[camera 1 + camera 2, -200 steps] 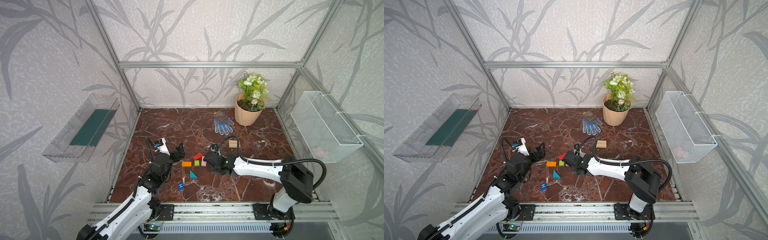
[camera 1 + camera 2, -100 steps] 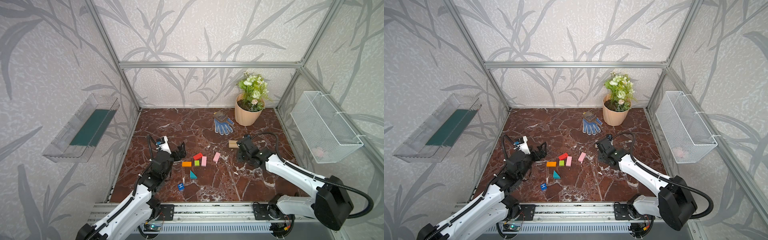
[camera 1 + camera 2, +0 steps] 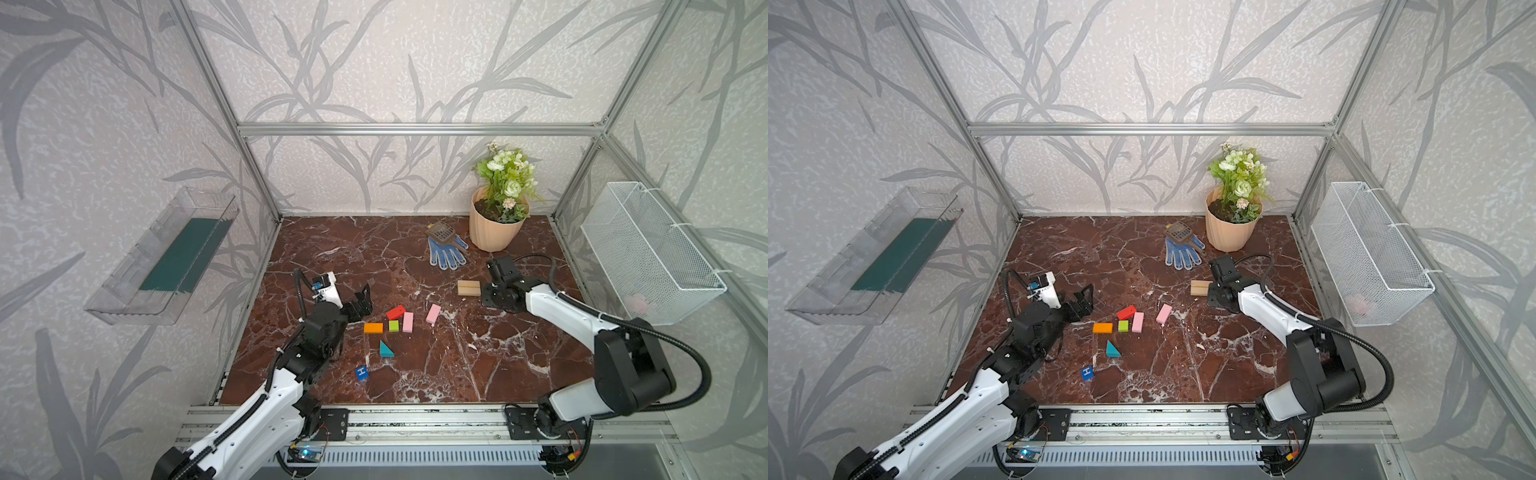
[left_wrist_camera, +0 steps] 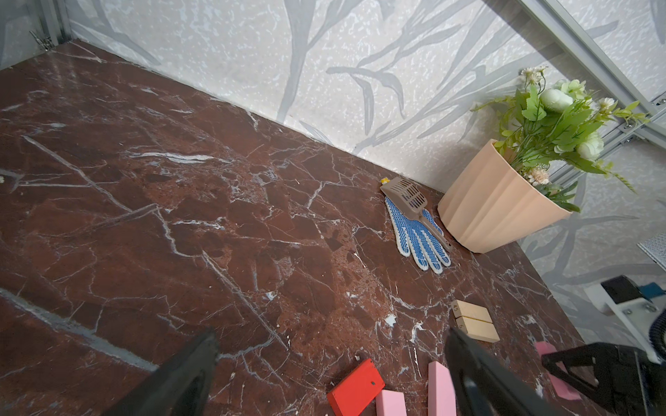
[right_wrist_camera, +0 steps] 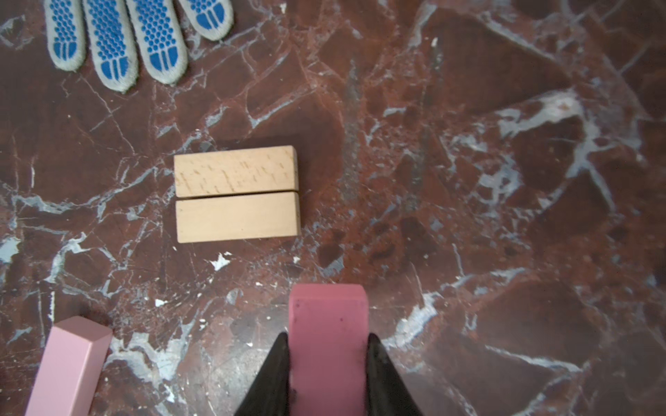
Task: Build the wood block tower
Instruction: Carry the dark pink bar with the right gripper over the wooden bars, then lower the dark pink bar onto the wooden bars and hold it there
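Pink block (image 5: pixel 328 309) sits clamped between the two black fingers of the right claw (image 5: pixel 328 340). The claw is closed on the block's long sides, and one end of the block sticks out past the fingertips. Whether that block touches the counter (image 3: pixel 415 374) cannot be told.

Just ahead of this claw lie the two tan bars (image 5: pixel 236 194). They are flat on the counter, side by side with their long faces touching. In both top views the claw is mostly hidden under its own wrist, just beside the pair. Beyond the bars, further from the claw, lie the fingertips of a blue-dotted glove (image 5: pixel 119 39), with a brown scoop (image 3: pixel 440 232) resting on it and a peach flowerpot (image 3: pixel 492 232) behind. Off to one side of the right claw, apart from the bars, lies a second pink block (image 5: pixel 68 367).

The left claw (image 3: pixel 358 302) has its jaws spread wide and holds nothing. Just ahead of it is the red block (image 3: pixel 395 312). The orange block (image 3: pixel 373 328), the lime cube (image 3: pixel 393 326) and a third pink block (image 3: pixel 408 322) sit in a row close by. Back along the left arm, nearer its base than the claw, the teal wedge (image 3: pixel 385 349) and the blue "H" cube (image 3: pixel 362 372) lie apart from each other on the counter.
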Controlling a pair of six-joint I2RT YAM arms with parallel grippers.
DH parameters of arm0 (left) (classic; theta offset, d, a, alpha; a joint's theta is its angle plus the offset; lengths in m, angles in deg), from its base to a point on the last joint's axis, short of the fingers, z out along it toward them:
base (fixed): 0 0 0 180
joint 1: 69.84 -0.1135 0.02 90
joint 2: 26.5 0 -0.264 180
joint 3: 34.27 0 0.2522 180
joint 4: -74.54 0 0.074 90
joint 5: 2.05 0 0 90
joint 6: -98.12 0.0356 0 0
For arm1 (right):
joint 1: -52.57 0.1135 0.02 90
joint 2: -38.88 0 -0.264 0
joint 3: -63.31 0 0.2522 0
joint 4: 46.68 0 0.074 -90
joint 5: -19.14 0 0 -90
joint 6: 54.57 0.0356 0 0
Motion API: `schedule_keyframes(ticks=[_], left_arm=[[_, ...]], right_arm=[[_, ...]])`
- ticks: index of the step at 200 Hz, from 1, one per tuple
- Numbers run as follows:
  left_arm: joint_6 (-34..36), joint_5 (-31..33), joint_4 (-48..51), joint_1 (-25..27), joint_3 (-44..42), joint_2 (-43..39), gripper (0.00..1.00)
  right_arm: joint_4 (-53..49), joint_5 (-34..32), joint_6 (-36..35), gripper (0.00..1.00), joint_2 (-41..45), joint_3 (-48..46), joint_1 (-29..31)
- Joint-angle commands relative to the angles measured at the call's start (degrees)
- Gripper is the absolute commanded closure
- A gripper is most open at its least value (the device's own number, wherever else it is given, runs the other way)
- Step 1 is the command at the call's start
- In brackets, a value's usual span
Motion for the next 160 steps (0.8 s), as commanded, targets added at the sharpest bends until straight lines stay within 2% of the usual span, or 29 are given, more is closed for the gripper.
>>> schedule_keyframes(ticks=[1, 62, 113, 160], left_arm=[[-0.2, -1.7, -0.6, -0.2, 1.3, 0.8, 0.01], [0.2, -1.9, -0.9, -0.2, 1.9, 2.8, 0.01], [0.0, -2.2, -1.0, -0.3, 2.2, 4.5, 0.01], [-0.3, -2.4, -0.9, -0.2, 2.4, 5.0, 0.01]], right_arm=[[2.1, 1.7, -2.6, 0.85, -4.4, 4.0, -0.3], [5.5, 2.4, -6.7, 0.87, -12.6, 9.6, -0.6], [7.3, 4.3, -8.2, 0.87, -13.6, 9.9, -0.7], [8.3, 4.4, -7.8, 0.82, -13.4, 9.2, -0.8]])
